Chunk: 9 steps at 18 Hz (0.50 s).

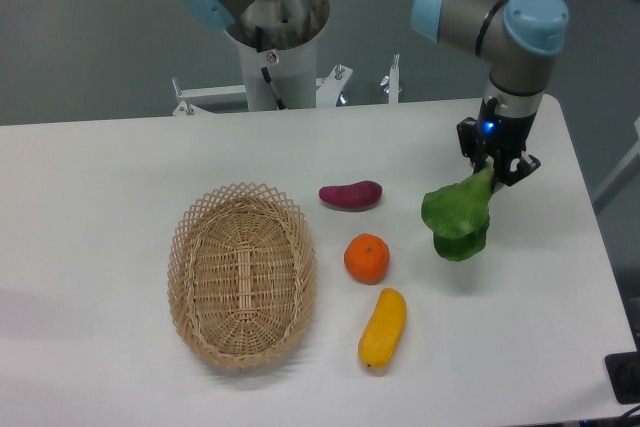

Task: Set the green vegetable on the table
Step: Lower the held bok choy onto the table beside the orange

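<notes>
Claw (492,169) clamped on stalk of green vegetable (458,217), leaves hanging low over white surface (120,157), right of orange (367,258).

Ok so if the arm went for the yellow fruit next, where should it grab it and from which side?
Probably around the middle of the yellow fruit, coming straight down from above. It lies flat on the table with its long axis running roughly from near edge to far, so the fingers should close across its narrow width. The orange sits just beyond its far end, so stay clear of that tip.
</notes>
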Tool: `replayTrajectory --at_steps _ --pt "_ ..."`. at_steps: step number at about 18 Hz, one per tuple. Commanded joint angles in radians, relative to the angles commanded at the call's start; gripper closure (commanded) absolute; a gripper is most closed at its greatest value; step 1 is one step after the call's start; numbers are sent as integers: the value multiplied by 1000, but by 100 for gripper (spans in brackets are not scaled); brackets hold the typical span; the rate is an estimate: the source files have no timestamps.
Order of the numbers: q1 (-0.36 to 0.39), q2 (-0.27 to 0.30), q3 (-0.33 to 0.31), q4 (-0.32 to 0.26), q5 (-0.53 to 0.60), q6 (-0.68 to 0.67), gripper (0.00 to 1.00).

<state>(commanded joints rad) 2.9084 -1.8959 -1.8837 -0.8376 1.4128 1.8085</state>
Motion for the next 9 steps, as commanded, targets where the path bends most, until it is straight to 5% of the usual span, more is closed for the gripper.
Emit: replayTrajectory --at_steps 9 --pt "11 -11 -29 -2 0 2 60"
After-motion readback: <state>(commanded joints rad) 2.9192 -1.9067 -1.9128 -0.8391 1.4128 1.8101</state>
